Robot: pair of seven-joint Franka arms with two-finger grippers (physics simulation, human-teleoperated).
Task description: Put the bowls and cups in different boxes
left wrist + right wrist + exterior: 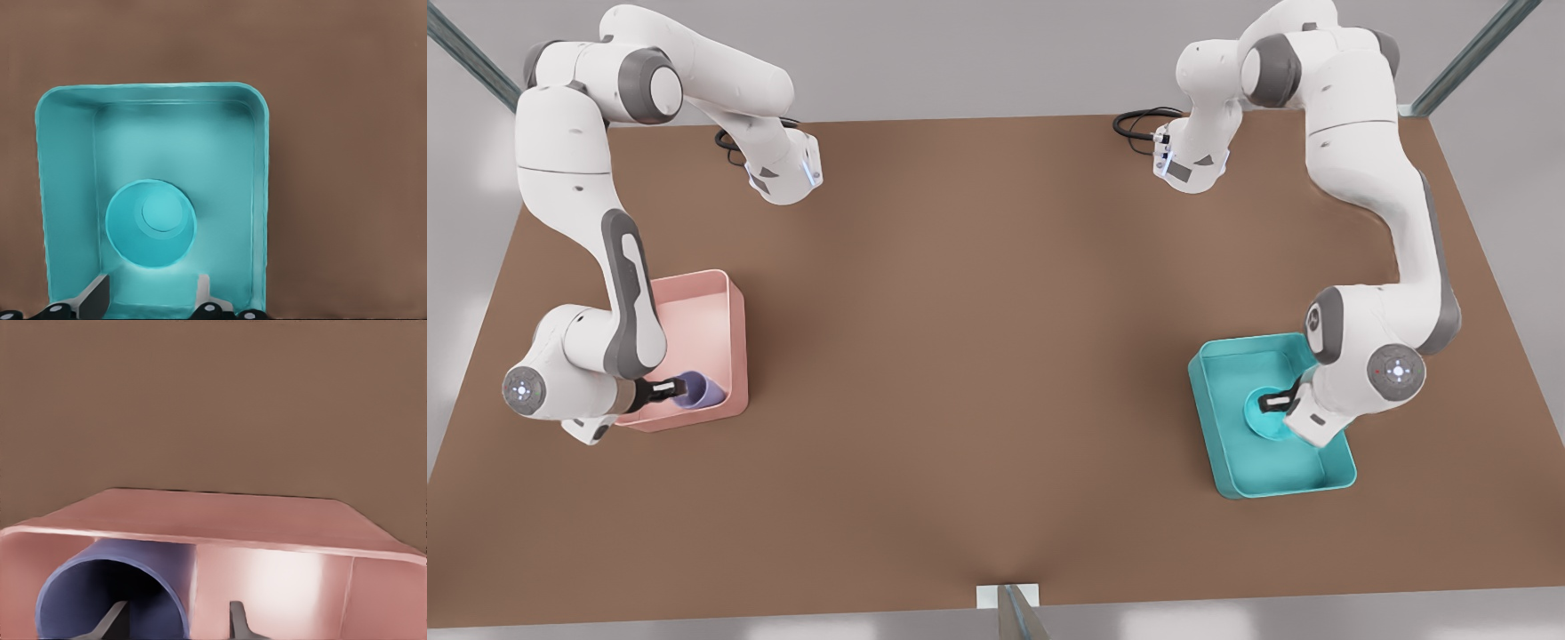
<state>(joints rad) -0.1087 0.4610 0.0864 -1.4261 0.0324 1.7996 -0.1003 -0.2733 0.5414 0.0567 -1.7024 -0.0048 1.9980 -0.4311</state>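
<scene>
The left hand [149, 299] is hanging open over the bowl [151, 223], which is resting inside the teal box [261, 173]. The right hand [175, 621] is straddling the cup [112, 600] wall in the pink box [280, 540]; advise lifting both straight up.

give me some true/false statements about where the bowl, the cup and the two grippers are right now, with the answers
1. The teal bowl sits inside the teal box. True.
2. The purple cup is in the teal box. False: it is in the pink box.
3. The left gripper is at the pink box. False: its wrist view looks down on the bowl in the teal box, on the front view's right.
4. The right gripper has one finger inside the cup's mouth and one outside its wall. True.
5. The two boxes touch. False: bare table lies between them.
</scene>
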